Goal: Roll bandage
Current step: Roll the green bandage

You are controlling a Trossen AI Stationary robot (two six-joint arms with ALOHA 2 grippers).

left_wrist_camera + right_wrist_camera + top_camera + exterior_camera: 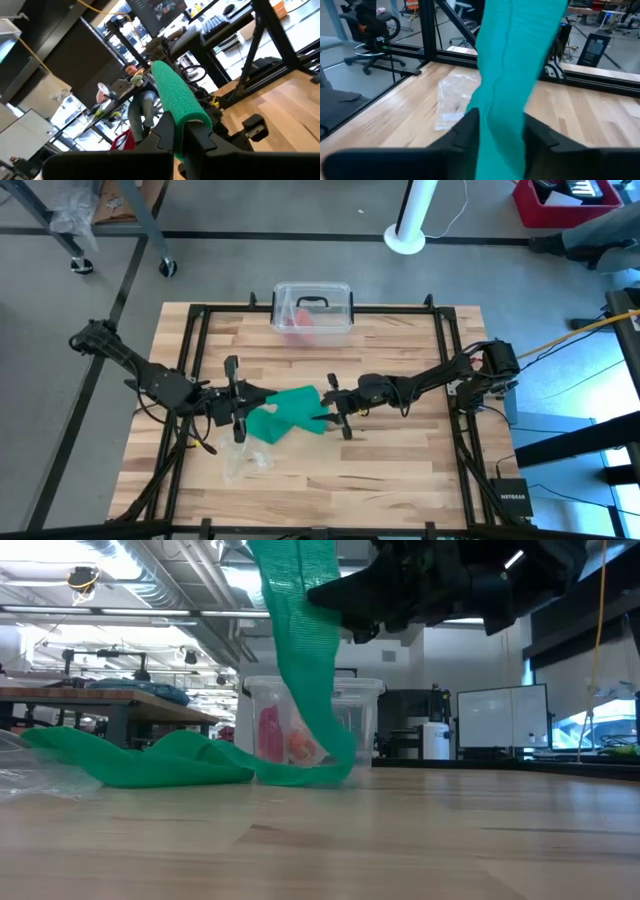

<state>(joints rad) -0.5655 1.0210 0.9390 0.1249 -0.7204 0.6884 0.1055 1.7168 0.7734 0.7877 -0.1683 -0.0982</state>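
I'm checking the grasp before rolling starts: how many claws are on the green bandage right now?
1. The left claw is shut on the bandage at its left end; the right claw is still open around the hanging strip, lifted off the table.

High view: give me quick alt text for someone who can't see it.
Both grippers meet at the table's middle on the green bandage: the left gripper is shut on one end, the right gripper is still open around the hanging strip. A clear plastic wrapper lies below the bandage in the picture, and a clear box stands at the table's upper edge.
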